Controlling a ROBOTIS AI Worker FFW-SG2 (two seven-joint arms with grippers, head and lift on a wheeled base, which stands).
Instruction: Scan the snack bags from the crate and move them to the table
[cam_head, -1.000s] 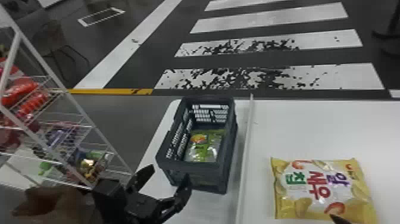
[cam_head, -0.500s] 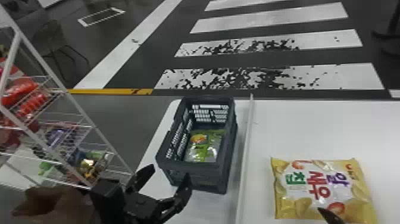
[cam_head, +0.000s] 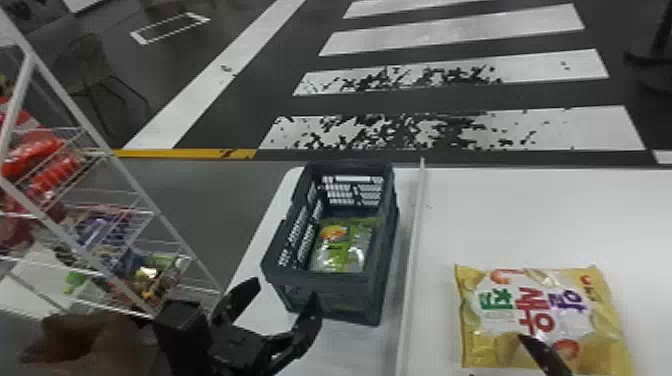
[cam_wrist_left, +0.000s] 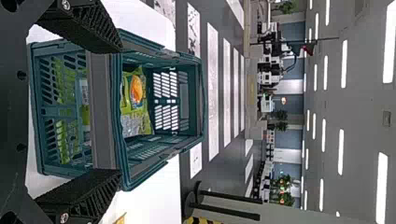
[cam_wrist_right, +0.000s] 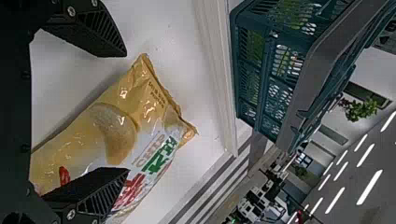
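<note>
While left fingers gape empty, right fingers, also wide and empty, edged farther over the bag.

Right gripper now farther forward and left over the yellow snack bag than before

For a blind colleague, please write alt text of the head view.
A yellow snack bag lies on a white table, to the right of a dark crate holding a green snack bag. The open left gripper is near the crate, the right gripper at the yellow bag.
</note>
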